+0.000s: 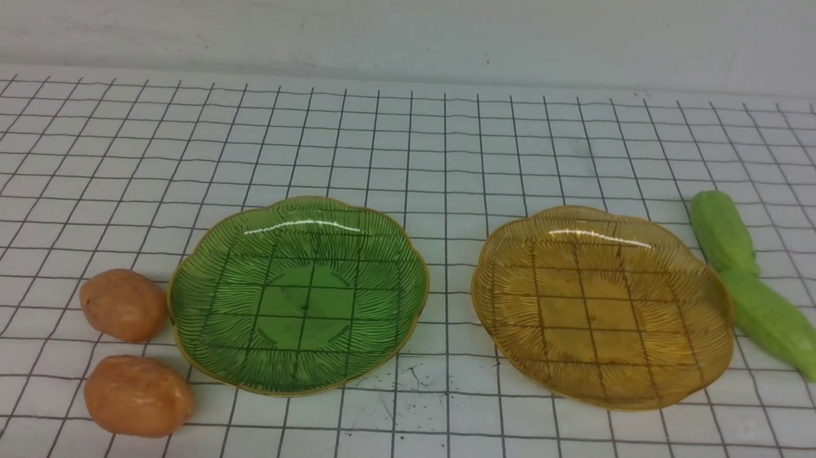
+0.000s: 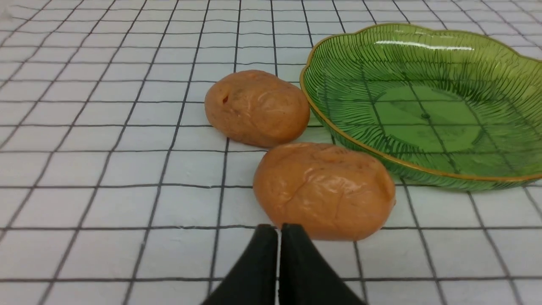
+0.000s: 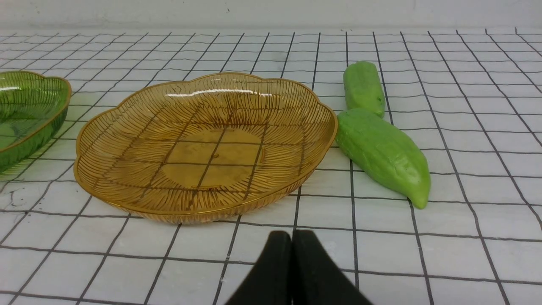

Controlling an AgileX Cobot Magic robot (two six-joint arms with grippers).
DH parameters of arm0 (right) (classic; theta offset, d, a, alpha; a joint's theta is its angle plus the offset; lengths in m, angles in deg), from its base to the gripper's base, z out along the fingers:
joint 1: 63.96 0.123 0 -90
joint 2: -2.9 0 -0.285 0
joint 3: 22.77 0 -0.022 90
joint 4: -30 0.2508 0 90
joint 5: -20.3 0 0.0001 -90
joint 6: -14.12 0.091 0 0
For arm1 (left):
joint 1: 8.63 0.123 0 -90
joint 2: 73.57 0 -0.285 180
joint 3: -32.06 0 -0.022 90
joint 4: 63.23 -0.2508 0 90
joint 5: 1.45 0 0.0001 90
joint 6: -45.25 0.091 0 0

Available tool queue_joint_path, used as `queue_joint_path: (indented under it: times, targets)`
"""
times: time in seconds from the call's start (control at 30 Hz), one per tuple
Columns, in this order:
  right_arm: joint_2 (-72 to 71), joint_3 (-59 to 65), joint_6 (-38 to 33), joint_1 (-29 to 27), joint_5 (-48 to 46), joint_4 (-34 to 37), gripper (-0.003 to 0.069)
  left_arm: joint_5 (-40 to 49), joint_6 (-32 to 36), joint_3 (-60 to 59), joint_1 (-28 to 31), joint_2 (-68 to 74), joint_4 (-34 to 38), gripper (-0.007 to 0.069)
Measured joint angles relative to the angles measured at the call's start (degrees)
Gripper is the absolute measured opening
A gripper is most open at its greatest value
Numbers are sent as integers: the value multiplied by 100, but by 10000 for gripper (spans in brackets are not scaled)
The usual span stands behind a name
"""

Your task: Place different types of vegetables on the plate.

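Observation:
Two orange-brown potatoes lie left of the green plate [image 1: 299, 295]: one farther [image 1: 123, 305], one nearer [image 1: 138, 395]. Two light green cucumbers lie right of the amber plate [image 1: 602, 307]: one farther [image 1: 722, 230], one nearer [image 1: 773, 323], touching end to end. Both plates hold nothing. My left gripper [image 2: 279, 231] is shut and empty, just short of the nearer potato [image 2: 324, 190]; the farther potato [image 2: 257, 107] and green plate [image 2: 423, 101] lie beyond. My right gripper [image 3: 291, 236] is shut and empty, in front of the amber plate [image 3: 203, 146], with the cucumbers [image 3: 383, 152] [image 3: 363, 87] beside it. Neither gripper shows in the front view.
Everything rests on a white table with a black grid [image 1: 413, 150]. A pale wall [image 1: 422, 22] rises behind the table's far edge. Small dark scuffs [image 1: 408, 387] mark the table between the plates near the front.

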Motion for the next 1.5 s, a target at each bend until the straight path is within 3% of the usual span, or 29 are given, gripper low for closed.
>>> queue_joint_path:
  times: [0.13, 0.17, 0.27, 0.4, 0.57, 0.67, 0.77, 1.0, 1.13, 1.27, 1.5]
  targets:
    - [0, 17, 994, 0, 37, 1469, -15, 8, -948, 0, 0, 0, 1415, -7]
    - [0, 37, 1302, 0, 56, 2111, -15, 8, -1365, 0, 0, 0, 2291, -7]
    - [0, 51, 1704, 0, 136, 3043, -15, 8, -1853, 0, 0, 0, 3461, -7]
    - [0, 51, 1795, 0, 267, 3563, -15, -168, -1979, 0, 0, 0, 4397, -7]
    - [0, -110, 1411, 0, 267, 3656, -15, -260, -1813, 18, 0, 0, 4731, -7]
    - [79, -1071, 620, 0, 255, 3349, -15, -140, -1309, 500, 0, 0, 4779, -7]
    - [796, -2159, 249, 0, -210, 2493, -15, 40, -754, 1116, 0, 259, 4741, -7]
    - [3697, -3682, 735, 0, -2781, -112, -15, 1557, 345, 2243, 0, 2192, 4092, -7]
    - [5663, -4150, 930, 0, -3160, -1192, -15, 2645, 1041, 2786, 0, 3711, 3585, -7]
    - [7510, -4922, 947, 0, -2999, -1413, -14, 3267, 1622, 3265, 0, 4978, 3300, -7]
    - [9214, -6155, 860, -259, -3002, -1482, -14, 3325, 1969, 3507, 0, 5752, 3237, -7]
